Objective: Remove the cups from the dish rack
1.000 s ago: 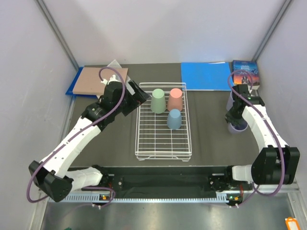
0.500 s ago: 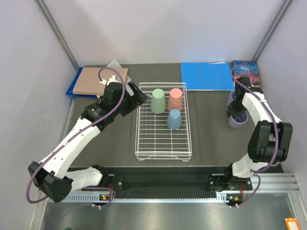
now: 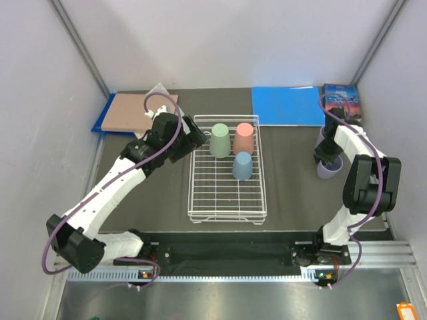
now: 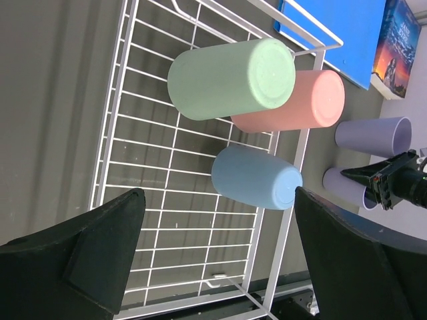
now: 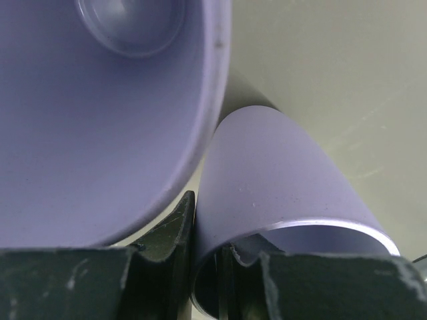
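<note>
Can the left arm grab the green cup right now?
Probably yes. The left end effector is open, right beside the green cup, and nothing sits between them but the low wire side of the dish rack.

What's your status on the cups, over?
Left fingers open, by the rack, far-left corner. Right fingers shut on rim of purple cup, second purple cup close beside. Green cup, pink cup, blue cup upside down in rack.
</note>
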`<state>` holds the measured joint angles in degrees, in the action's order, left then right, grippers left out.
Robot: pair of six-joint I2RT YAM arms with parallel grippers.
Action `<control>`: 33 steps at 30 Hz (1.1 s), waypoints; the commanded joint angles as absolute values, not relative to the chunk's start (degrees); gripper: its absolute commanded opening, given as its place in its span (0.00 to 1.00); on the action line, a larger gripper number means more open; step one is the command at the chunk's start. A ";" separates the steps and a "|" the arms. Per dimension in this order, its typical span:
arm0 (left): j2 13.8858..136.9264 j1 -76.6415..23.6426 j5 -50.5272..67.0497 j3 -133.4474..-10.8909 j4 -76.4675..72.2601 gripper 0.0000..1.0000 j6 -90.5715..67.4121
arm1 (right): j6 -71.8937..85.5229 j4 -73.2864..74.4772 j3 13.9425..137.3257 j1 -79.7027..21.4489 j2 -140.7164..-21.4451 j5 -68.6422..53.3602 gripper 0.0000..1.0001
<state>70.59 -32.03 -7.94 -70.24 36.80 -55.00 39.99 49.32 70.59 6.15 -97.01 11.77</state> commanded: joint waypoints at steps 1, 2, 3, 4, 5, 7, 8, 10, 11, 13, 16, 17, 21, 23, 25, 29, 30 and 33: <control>70.49 -32.25 -8.26 -72.95 35.77 0.98 -53.26 | 38.85 46.94 71.02 6.94 -96.51 10.99 0.10; 70.66 -32.17 -8.26 -72.95 35.68 0.98 -53.09 | 38.76 46.76 71.02 6.94 -96.16 10.99 0.13; 70.75 -32.17 -8.35 -73.04 35.68 0.98 -52.91 | 38.67 46.84 70.93 6.94 -95.98 10.99 0.13; 70.84 -32.17 -8.44 -73.04 35.68 0.98 -52.91 | 38.58 46.76 70.84 6.94 -95.80 10.99 0.14; 70.84 -32.17 -8.44 -73.04 35.68 0.99 -52.82 | 38.58 46.93 70.84 6.94 -95.28 10.99 0.15; 71.02 -32.17 -8.26 -72.95 35.68 0.99 -52.91 | 38.41 46.93 70.75 6.94 -94.84 10.81 0.17; 71.19 -32.17 -8.17 -72.95 35.68 0.99 -52.91 | 38.23 47.19 70.84 6.94 -94.22 10.64 0.19; 71.28 -32.17 -8.00 -72.86 35.68 0.99 -52.91 | 38.14 47.37 71.01 6.86 -93.17 10.63 0.21; 71.37 -32.17 -8.00 -72.86 35.68 0.99 -52.91 | 38.14 47.46 71.02 6.86 -92.82 10.63 0.23; 71.46 -32.25 -7.91 -72.86 35.60 0.99 -52.82 | 37.88 47.81 71.02 6.86 -92.03 10.72 0.25; 71.37 -32.26 -7.82 -72.86 35.59 0.99 -52.82 | 37.79 48.42 71.10 6.77 -90.71 10.64 0.29; 71.19 -32.26 -7.82 -72.86 35.60 0.99 -52.74 | 37.79 48.60 71.19 6.68 -90.18 10.37 0.30; 70.66 -32.17 -8.09 -72.60 35.59 0.99 -52.12 | 37.97 50.62 73.81 5.28 -86.41 10.11 0.32; 70.58 -32.25 -8.09 -72.42 35.60 0.99 -51.94 | 38.32 52.55 75.49 3.87 -84.21 9.93 0.34; 70.40 -32.17 -8.17 -72.33 35.60 0.99 -51.77 | 38.41 54.13 78.30 2.30 -82.37 9.76 0.34; 70.23 -32.25 -8.26 -72.07 35.60 0.99 -51.42 | 38.93 57.82 83.84 -2.80 -78.58 9.32 0.36; 70.22 -32.17 -8.44 -72.07 35.60 0.99 -51.24 | 39.02 57.74 86.02 -4.03 -77.79 8.71 0.37; 70.31 -32.17 -8.79 -71.81 35.51 0.99 -50.72 | 36.57 50.23 86.31 -9.39 -73.23 2.83 0.42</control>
<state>71.50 -32.03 -7.99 -70.52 36.73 -52.31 38.48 55.27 83.07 -4.12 -79.85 8.40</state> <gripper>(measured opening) 0.987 0.383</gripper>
